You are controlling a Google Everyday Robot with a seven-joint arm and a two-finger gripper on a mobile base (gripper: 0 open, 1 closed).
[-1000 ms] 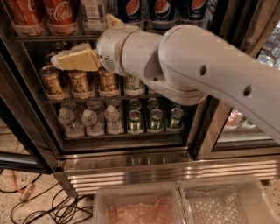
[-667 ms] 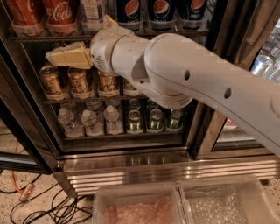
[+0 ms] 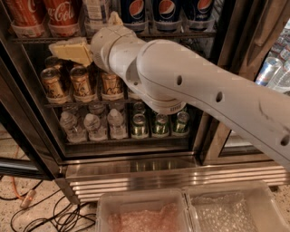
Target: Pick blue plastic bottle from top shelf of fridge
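The fridge fills most of the view, its ribbed steel base running across the lower part and its racks of drinks above. A thick white arm crosses in front of it from the right edge up towards the upper left. At the bottom edge two clear plastic tubs sit side by side in front of the steel base, and dark cables lie on the speckled floor to the left.

The top shelf is a thin dark rack at the top of the view. On it stand red Coca-Cola bottles at the left and dark blue Pepsi bottles at the right. The blue plastic bottle, with its pale label and small dark print, stands between them, only its lower part in view.

The gripper sits at the arm's left end, its tan tip pointing left, just under the front rail of the top shelf and below the blue plastic bottle. It is not touching the bottle, and it is fully open.

Under the gripper is a row of gold-brown cans. On the rack below stand small water bottles at the left and green cans at the right
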